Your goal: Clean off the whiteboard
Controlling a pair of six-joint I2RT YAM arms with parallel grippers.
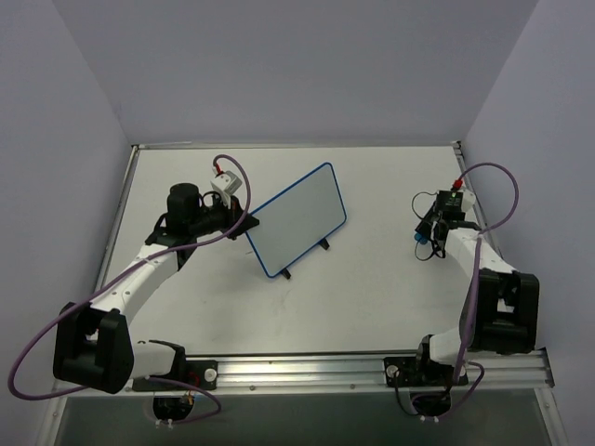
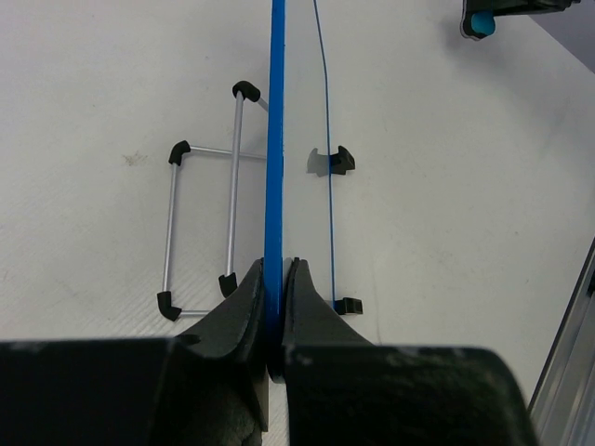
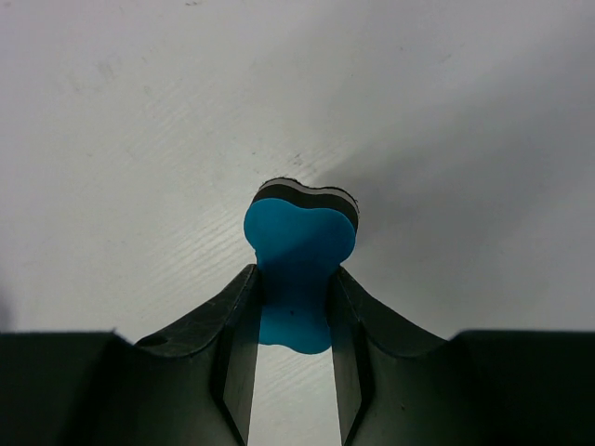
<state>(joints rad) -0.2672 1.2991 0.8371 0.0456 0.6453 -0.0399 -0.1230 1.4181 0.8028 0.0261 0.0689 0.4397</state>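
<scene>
Left gripper [image 2: 276, 277] is clamped on the blue frame of the whiteboard [image 1: 297, 221], one finger on each face, at its left short edge. The board sits left of centre on the table [image 1: 372, 307], standing on its long edge, leaning back on a wire stand [image 2: 200, 232], feet [image 2: 342, 160] down on the front side, set diagonally with the far end toward the right. Right gripper [image 3: 297, 279] is closed on the blue eraser [image 3: 299, 237], pinching its waist, with the felt side pointing away from the wrist. It's well apart from the board, out on the right, low over bare table. The board face reads blank in the top view. I can't rule out faint marks, and the left wrist view only shows it edge-on. My read is that the step in hand is setting the eraser down on the table at the right, after wiping. To do it well, turn the right wrist so the felt meets the table flat, not on a corner. Keep the left clamp firm. Risks are the eraser twisting in the pinch or the board tipping back.
</scene>
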